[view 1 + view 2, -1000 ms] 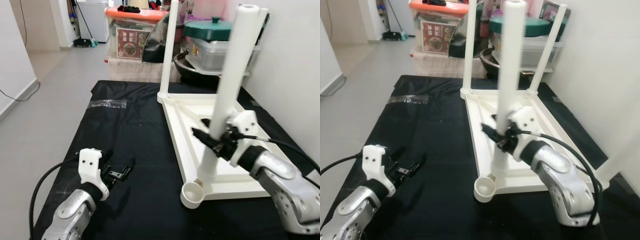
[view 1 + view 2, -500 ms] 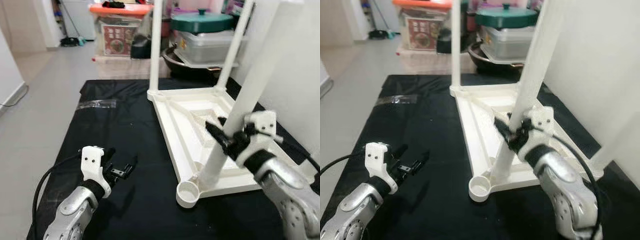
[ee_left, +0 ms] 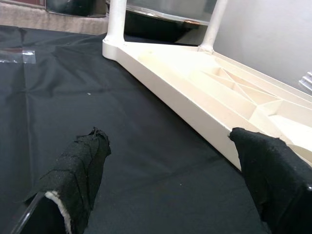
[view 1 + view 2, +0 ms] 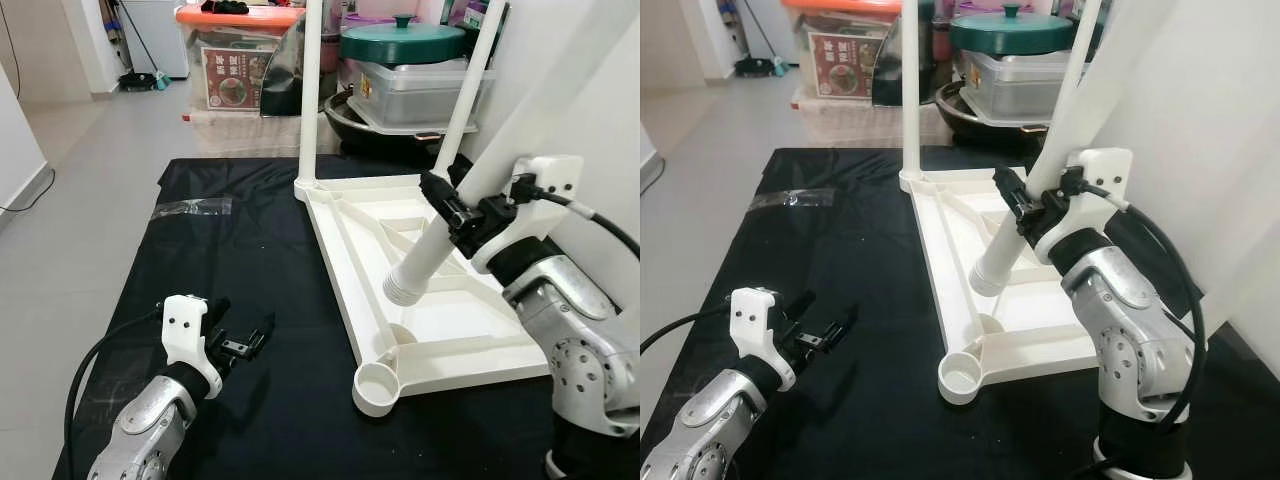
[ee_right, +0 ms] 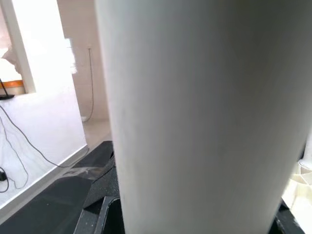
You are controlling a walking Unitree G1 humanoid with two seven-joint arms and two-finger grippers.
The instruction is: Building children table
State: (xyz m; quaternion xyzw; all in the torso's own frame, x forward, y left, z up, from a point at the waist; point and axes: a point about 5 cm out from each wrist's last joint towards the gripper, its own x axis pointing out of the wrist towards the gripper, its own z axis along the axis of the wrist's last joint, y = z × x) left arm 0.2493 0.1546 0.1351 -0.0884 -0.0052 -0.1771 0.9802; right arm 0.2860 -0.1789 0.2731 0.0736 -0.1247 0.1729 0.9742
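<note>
black cloth covered the table under the upturned top. right pincer clamped a leg, which looked light, stiff and slick, best gripped near its base; left pincer gaped empty.

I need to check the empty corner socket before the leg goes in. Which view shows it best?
Left eye view: the empty socket sits unobstructed, opening upward. Right eye view shows it similarly; the wrist views give no look at it.

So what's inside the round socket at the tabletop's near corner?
The socket looks empty. The right gripper holds the loose leg above the tabletop. The socket's floor is partly hidden by its rim.
</note>
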